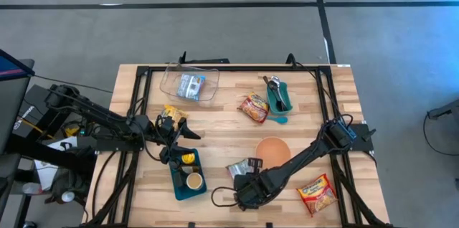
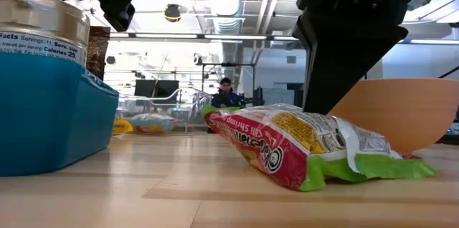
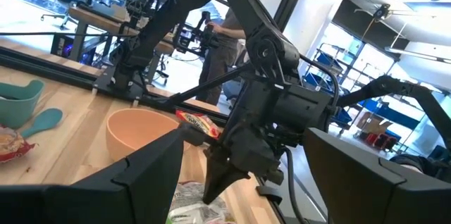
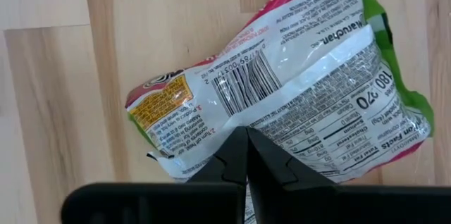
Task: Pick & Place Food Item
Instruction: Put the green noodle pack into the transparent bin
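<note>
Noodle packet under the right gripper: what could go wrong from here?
1. The right gripper is shut above the noodle packet, holding nothing; pressing down like this may just shove the packet along the table.
2. The orange bowl sits right beside it, so a sliding packet or the arm may knock it.
3. The left gripper hangs open over the blue tray nearby; the arms could crowd.

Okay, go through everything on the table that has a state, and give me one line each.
Left gripper: jaws open, empty, above the blue tray.
Right gripper: jaws shut, tips over the face-down ramen packet.
Face-down ramen packet: lying flat, sealed.
Orange bowl: upright, empty.
Clear plastic container: open-topped, a packet inside.
Blue tray: holds a can.
</note>
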You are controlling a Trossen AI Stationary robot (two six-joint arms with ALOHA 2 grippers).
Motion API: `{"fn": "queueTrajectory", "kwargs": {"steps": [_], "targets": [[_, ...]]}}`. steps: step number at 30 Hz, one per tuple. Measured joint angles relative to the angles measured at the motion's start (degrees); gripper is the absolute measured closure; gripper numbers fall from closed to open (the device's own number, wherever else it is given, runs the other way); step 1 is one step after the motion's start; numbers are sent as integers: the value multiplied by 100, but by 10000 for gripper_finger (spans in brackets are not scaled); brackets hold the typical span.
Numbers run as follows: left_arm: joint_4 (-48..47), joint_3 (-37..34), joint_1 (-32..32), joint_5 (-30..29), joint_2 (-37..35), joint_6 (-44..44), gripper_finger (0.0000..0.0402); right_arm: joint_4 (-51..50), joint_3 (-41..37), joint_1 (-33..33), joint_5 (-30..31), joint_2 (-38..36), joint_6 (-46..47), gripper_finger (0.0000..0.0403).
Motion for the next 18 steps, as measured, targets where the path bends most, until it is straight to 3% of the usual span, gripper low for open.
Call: {"fn": "queueTrajectory", "kwargs": {"steps": [18], "targets": [[2, 1, 0, 4, 0, -2, 112, -208, 24, 134, 328, -257, 213, 403]]}}
